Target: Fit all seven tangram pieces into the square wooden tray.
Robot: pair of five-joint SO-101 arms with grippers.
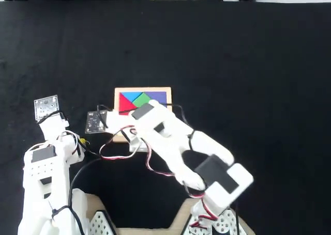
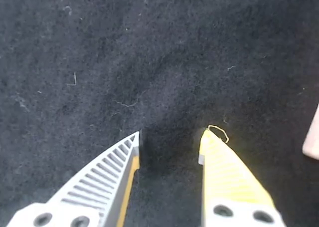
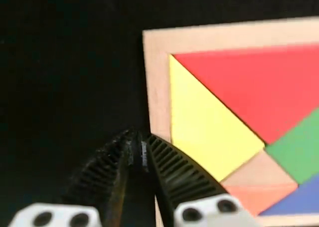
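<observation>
The square wooden tray point(image 1: 142, 90) lies mid-table, its near part covered by my right arm point(image 1: 170, 137). Inside it I see a red triangle point(image 3: 254, 87), a yellow triangle point(image 3: 204, 122), a green piece point(image 3: 299, 149), an orange piece point(image 3: 259, 197) and a blue piece point(image 3: 294, 202), all flat. A small patch of bare wood shows between yellow and orange. My right gripper point(image 3: 137, 146) is shut, empty, just outside the tray's border point(image 3: 155, 87). My left gripper point(image 2: 172, 137) hangs open over black cloth, nothing between its fingers, a tray corner point(image 2: 312, 137) off to one side.
Two small speckled grey circuit boards on my wrists show left of the tray, one point(image 1: 46, 107) farther out and one point(image 1: 95, 121) close to it. Red and black cables point(image 1: 124, 155) trail between the arms. Black cloth stretches wide behind and to the right of the tray.
</observation>
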